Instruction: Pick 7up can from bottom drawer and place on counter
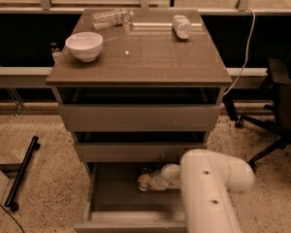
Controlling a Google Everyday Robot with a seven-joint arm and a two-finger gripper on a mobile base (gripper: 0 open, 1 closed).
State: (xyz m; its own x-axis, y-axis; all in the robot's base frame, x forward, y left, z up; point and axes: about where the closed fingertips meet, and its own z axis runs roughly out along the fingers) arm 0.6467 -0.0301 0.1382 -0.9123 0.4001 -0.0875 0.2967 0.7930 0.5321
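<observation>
The bottom drawer (pixel 115 194) is pulled out, and its bare floor shows on the left. My gripper (pixel 144 179) reaches into it from the right, at the back middle of the drawer, just under the drawer above. My thick white arm (pixel 211 188) covers the drawer's right side. A small dark shape lies at the gripper's tip. I cannot tell whether it is the 7up can, which does not show clearly. The counter (pixel 150 62) is the glossy grey-brown top of the cabinet.
On the counter stand a white bowl (pixel 84 45) at the left and two clear plastic bottles lying at the back (pixel 110 17) (pixel 182 26). The two upper drawers (pixel 138 118) stand slightly out. An office chair (pixel 281 106) is at the right, and a black bar (pixel 22 171) lies on the floor at the left.
</observation>
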